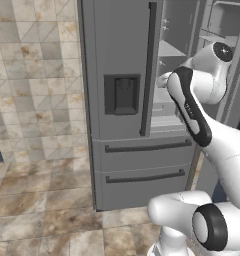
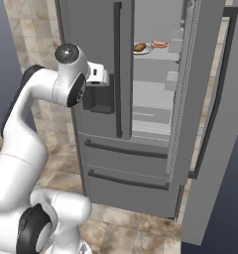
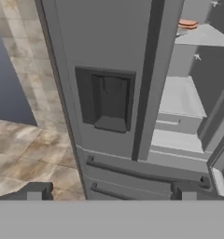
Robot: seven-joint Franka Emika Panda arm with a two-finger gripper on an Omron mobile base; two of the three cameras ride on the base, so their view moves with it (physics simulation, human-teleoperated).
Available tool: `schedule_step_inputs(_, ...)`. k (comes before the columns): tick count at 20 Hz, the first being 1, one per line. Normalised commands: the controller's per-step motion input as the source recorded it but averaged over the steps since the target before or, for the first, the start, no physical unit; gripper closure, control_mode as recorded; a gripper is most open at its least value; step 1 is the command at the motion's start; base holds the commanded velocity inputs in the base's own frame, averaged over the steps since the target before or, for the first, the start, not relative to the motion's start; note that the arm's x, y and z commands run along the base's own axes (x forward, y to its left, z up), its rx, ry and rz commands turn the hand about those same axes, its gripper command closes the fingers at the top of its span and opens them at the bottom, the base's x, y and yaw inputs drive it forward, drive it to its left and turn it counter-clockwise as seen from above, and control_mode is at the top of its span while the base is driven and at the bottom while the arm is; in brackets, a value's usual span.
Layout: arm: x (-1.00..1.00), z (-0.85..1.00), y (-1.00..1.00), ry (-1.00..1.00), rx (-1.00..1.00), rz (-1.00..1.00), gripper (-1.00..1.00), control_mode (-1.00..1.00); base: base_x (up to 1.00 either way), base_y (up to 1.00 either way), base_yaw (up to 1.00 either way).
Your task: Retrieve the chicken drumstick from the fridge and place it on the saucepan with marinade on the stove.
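The fridge (image 1: 124,95) stands on the tiled floor (image 1: 37,210), its right door open. The dispenser panel (image 1: 122,94) sits left of the long handle (image 1: 148,70); two drawers (image 1: 142,165) lie below. The arm (image 1: 197,115) is held in front of the shut left door.

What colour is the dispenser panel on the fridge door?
Dark grey, almost black, on the lighter grey fridge; the dispenser panel shows best in the hand view.

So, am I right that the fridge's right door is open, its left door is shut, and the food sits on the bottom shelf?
Not quite: the food sits on a top shelf of the fridge, as the right base view shows. The right door is open and the left one shut.
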Motion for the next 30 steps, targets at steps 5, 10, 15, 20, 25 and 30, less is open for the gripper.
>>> schedule_step_inputs(5, 0.64, -0.01, -0.30, 0.04, 0.00, -0.13, -1.00, -1.00, 0.00, 0.00, 0.00)
schedule_step_inputs(10, 0.75, 0.00, -0.16, 0.02, 0.00, -0.11, -1.00, -1.00, 0.00, 0.00, 0.00)
schedule_step_inputs(15, 0.42, 0.00, -0.03, 0.00, 0.00, -0.02, -1.00, -1.00, 0.00, 0.00, 0.00)
schedule_step_inputs(20, 0.28, -0.01, 0.00, 0.00, 0.00, 0.00, -1.00, -1.00, 0.00, 0.00, 0.00)
schedule_step_inputs(25, 0.49, -0.05, 0.00, 0.00, 0.00, 0.00, -1.00, -1.00, 0.00, 0.00, 0.00)
schedule_step_inputs(30, 0.49, -0.15, 0.00, 0.00, 0.00, 0.00, -1.00, -1.00, 0.00, 0.00, 0.00)
